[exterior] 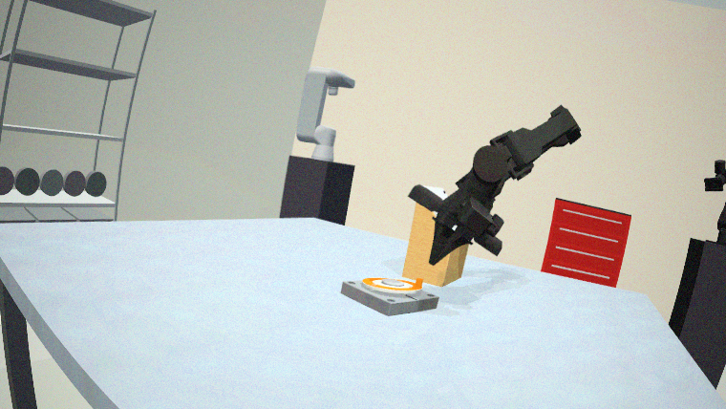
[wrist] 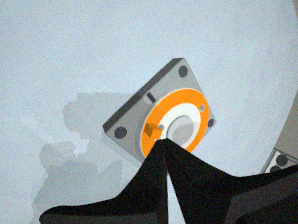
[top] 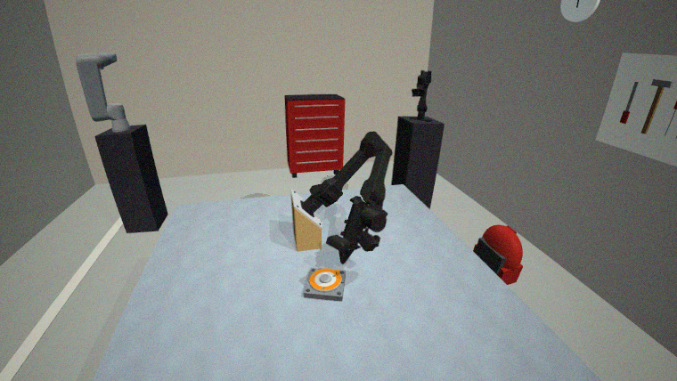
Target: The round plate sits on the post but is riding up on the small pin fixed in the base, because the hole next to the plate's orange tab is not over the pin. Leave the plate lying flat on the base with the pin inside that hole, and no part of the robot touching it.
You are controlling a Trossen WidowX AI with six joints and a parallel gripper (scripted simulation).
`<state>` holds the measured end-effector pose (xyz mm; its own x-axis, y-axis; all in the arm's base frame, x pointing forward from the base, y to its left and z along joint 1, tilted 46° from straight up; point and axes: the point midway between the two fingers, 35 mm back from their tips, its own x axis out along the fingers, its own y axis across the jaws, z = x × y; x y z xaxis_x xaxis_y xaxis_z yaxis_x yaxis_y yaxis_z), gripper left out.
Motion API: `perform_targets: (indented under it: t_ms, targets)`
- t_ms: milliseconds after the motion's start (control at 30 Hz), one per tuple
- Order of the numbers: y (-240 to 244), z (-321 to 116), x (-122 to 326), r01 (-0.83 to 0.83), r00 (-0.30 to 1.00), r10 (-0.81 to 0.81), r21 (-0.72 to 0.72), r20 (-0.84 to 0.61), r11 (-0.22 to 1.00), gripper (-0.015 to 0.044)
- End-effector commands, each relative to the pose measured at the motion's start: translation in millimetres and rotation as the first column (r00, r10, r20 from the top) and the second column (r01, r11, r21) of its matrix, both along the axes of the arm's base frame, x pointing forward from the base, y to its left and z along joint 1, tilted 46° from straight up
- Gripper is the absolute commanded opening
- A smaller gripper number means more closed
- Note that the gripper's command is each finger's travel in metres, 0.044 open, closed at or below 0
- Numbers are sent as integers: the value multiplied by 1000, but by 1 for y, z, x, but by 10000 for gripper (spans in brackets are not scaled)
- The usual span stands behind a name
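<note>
Starting on the left in the top view, there's a light grey idle robot arm (top: 98,90) on a tall black pedestal (top: 131,177), well away from the action. Moving right, a pale blue-grey table top (top: 213,303) fills most of the shot, and near its middle stands a tan wooden wedge block with a white slanted face (top: 306,227) that the working arm is bolted to. Just in front of that block sits the square grey metal base (top: 323,292), and on it lies the round orange plate with a white centre (top: 323,279) around the pale grey post (top: 324,279). In the wrist view the plate's small orange tab (wrist: 150,129) points toward the camera side, and a little grey pin (wrist: 202,108) seems to show on the far rim, though it's too small to be sure. From the exterior view it's hard to say how level the plate sits on the grey base. The black six-joint arm (top: 374,160) folds over from behind, and its black gripper (top: 344,257) hangs just above and behind the plate, apart from it, tips pointing down. The claw is clenched tight with nothing in it; the two fingers meet in a point. Further right there's a red drawer cabinet (top: 314,133) against the back wall, another black pedestal (top: 417,156), and a red welding helmet (top: 501,253) on the floor.
</note>
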<state>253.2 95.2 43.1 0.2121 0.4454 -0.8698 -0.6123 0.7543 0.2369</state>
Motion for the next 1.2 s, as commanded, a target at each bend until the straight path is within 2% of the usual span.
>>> perform_targets:
  t_ms: [0,133,200,467,833,1167]
  targets:
    - [-10,-9,-7,143,968,-115,114,-224,983,0]
    - [-26,-12,-12,403,820,-235,234,-522,885,0]
    - [-28,-11,-12,451,784,-248,248,-570,857,0]
    - [-26,-13,-12,451,784,-248,247,-569,857,0]
    - [6,-44,-13,451,784,-247,249,-570,857,0]
    - [9,-41,-6,451,784,-247,250,-570,857,0]
